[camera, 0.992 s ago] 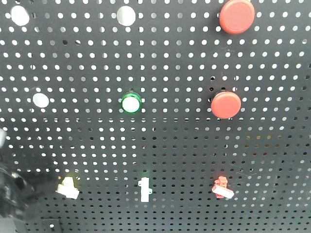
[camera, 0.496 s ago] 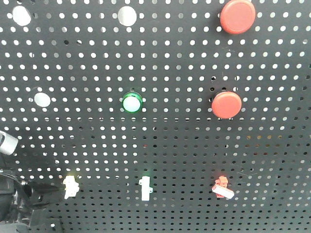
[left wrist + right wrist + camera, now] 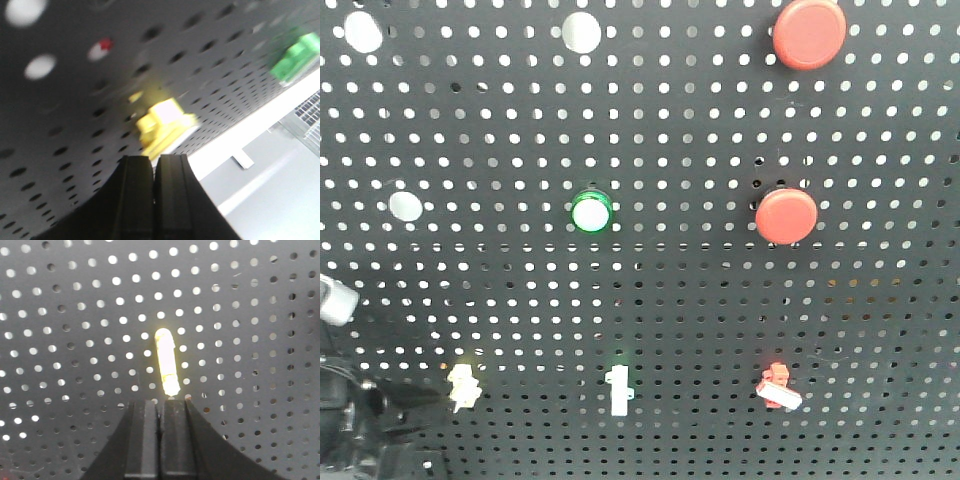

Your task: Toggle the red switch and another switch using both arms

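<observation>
Three small switches low on a black pegboard [image 3: 700,300], both my claws closed.
The red switch [image 3: 778,388] sits lower right and the white switch [image 3: 462,386] lower left, just beside my left claw [image 3: 154,161], fingers pressed together. My right claw [image 3: 161,404] is likewise pinched closed.

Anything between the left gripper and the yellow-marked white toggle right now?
Nothing visible. The shut left gripper points straight at the yellow-marked toggle, with only bare pegboard showing around it.

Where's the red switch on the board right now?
The red switch sits in the front view's bottom row, right side, below the lower round red button and right of the middle white toggle.
</observation>
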